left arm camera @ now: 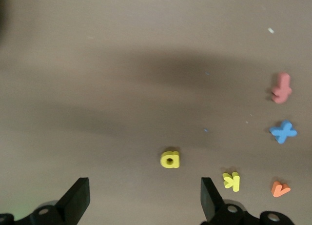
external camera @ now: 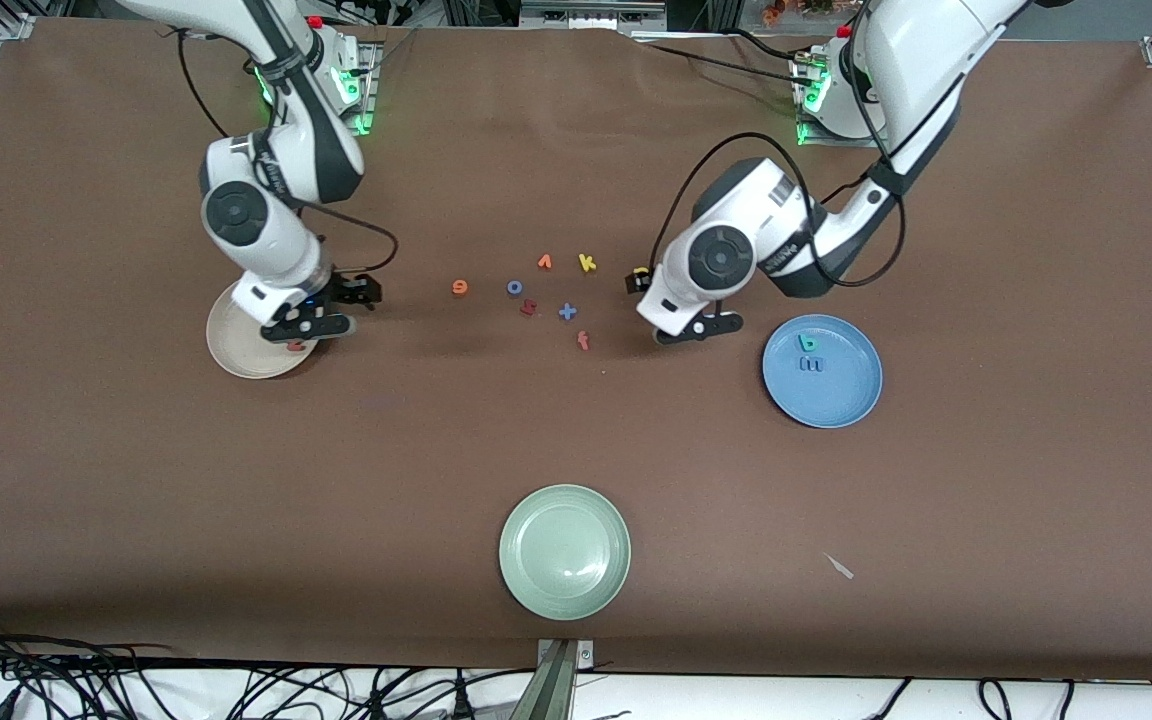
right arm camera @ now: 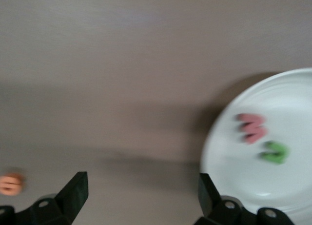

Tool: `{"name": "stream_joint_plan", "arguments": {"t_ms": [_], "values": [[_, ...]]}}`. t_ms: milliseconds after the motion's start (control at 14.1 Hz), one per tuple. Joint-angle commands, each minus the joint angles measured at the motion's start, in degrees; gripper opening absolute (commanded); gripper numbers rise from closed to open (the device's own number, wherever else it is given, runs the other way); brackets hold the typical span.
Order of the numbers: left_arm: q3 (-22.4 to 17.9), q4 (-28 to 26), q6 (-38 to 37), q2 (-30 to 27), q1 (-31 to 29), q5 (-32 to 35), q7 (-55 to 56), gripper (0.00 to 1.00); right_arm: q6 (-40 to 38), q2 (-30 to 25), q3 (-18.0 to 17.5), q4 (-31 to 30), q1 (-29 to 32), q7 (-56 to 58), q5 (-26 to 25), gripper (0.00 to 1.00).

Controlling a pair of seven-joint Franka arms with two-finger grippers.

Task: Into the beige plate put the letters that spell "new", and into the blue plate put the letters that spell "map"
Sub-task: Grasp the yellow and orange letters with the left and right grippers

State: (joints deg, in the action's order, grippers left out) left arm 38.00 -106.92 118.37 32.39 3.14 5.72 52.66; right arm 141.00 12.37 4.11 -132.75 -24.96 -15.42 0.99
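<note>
The cluster of small foam letters mid-table, with the yellow k (external camera: 587, 263), blue x (external camera: 567, 312) and red f (external camera: 583, 341) on its edge toward the left arm's end, leaves only narrow gaps between pieces. Beside the yellow k, the yellow a (left arm camera: 170, 159) lies alone on bare cloth below the open left gripper (left arm camera: 145, 198). From that cluster toward the front camera the cloth runs bare to the pale green plate (external camera: 564, 551).
</note>
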Motion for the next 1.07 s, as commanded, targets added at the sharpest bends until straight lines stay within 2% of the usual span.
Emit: {"name": "stream_joint_plan", "arguments": {"t_ms": [0, 213, 284, 497, 568, 852, 995], "values": [[0.5, -8.5, 8.3, -3.4, 0.9, 3.1, 1.6, 1.00, 4.2, 2.3, -4.8, 0.3, 0.3, -8.9, 0.9, 1.00], [0.6, -13.7, 16.2, -3.3, 1.7, 6.2, 4.2, 1.00, 9.7, 5.3, -9.7, 0.3, -0.3, -17.9, 0.9, 1.00], [0.5, -14.6, 18.5, -2.8, 2.6, 6.3, 5.9, 1.00, 9.7, 5.3, -10.2, 0.3, -1.1, -20.0, 0.8, 1.00], [0.4, -14.9, 21.3, -1.5, 3.4, 6.3, 8.8, 1.00, 10.1, 6.5, -10.2, 0.1, -3.2, -22.6, 0.8, 1.00], [0.1, -14.9, 21.3, -1.4, 4.1, 6.4, 8.8, 0.97, 10.1, 6.6, -10.3, 0.0, -3.5, -22.7, 0.8, 1.00], [-0.4, -14.4, 21.4, 1.4, 4.9, 14.1, 14.1, 0.91, 10.3, 8.2, -10.3, -0.1, -4.8, -22.8, 0.8, 0.99], [-0.4, -14.0, 21.4, 2.3, 4.9, 18.2, 17.5, 0.90, 10.4, 8.9, -10.3, -0.1, -4.9, -22.7, 0.8, 0.94]]}}
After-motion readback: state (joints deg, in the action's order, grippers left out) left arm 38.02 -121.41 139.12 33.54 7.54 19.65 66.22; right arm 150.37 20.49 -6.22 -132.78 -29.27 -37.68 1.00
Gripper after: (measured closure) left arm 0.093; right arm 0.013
